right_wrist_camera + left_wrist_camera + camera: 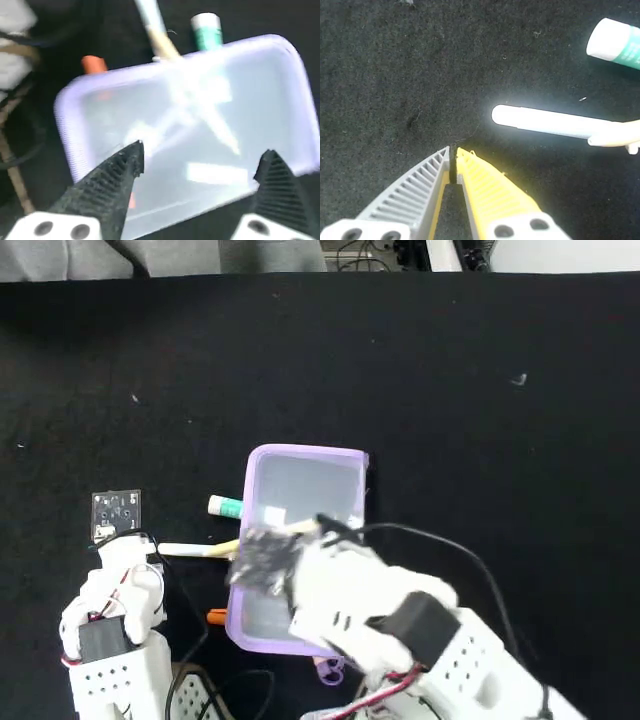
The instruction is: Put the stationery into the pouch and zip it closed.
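Black table (450, 370), far edge well beyond pouch (305, 480), right claw (204, 149) spread

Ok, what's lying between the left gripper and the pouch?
A white pen lies on the black cloth between the left gripper and the pouch, with a green-and-white tube beside it, seen in the high view.

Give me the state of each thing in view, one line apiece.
pouch: lying flat on the table, zip unclear.
white pen: lying flat, one end at the pouch's edge.
glue stick: lying outside the pouch.
orange item: at the pouch's edge, partly hidden.
left gripper: shut, empty.
right gripper: open, empty, above the pouch.
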